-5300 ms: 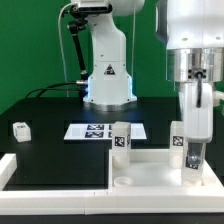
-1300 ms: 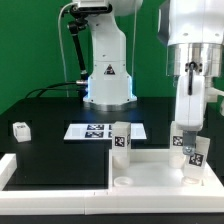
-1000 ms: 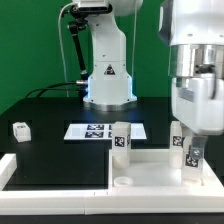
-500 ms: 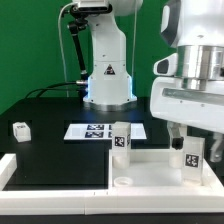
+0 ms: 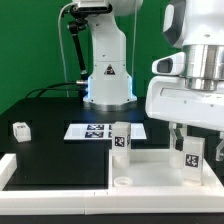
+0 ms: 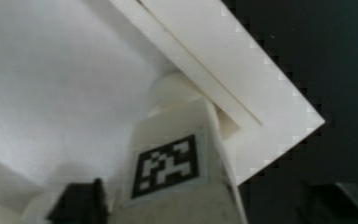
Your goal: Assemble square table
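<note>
The gripper (image 6: 211, 205) is poised over the corner. Its fingers (image 6: 78, 203) are spread, one on either side of the upright leg (image 6: 172, 150), with a clear gap on at least one side. So nothing is clenched and the leg stands on its own between them.

Why upright there? My read is that it sits in a corner socket of the square top (image 5: 150, 165), right where the raised rim turns, and that would hold it without help. Straddling it like this lets the fingers close for a twist, or lift away clean.

The leg itself is a short white block, square-sided, with a black-white tag on one face. A second leg (image 5: 121, 140) stands upright well off to one side of the fingers, at another corner of the top, tagged likewise. A third leg (image 5: 20, 130) lies loose on the dark table, far from the fingers — the marker board (image 5: 100, 131) lies in between. One round socket (image 5: 122, 182) shows unfilled, so I'd judge the job roughly half done.
</note>
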